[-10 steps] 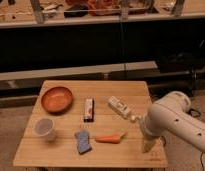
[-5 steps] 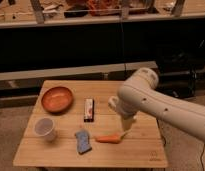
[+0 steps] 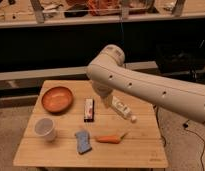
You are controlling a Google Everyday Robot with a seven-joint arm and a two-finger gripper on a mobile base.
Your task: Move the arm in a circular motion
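The arm (image 3: 146, 87) is a big glossy cream-white tube with small dark dots. It reaches in from the right edge to a bulbous joint (image 3: 112, 55) above the back of the wooden table (image 3: 141, 152). From there it bends down to a narrow tapered tip. The gripper (image 3: 105, 101) at that tip hangs over the middle back of the table, between a white rectangular packet (image 3: 89, 109) with dark edges and a small white bottle (image 3: 123, 110). It holds nothing that I can see.
A brown-orange bowl (image 3: 57, 99) sits at the back left, a white cup (image 3: 45, 128) at the front left. A blue sponge (image 3: 83, 141) and a carrot (image 3: 108, 139) lie near the front. A dark shelf unit (image 3: 56, 45) stands behind the table.
The arm has swung from the table's right front corner leftward and toward the back, and its tip now hangs over the middle back. The objects on the table have not moved.
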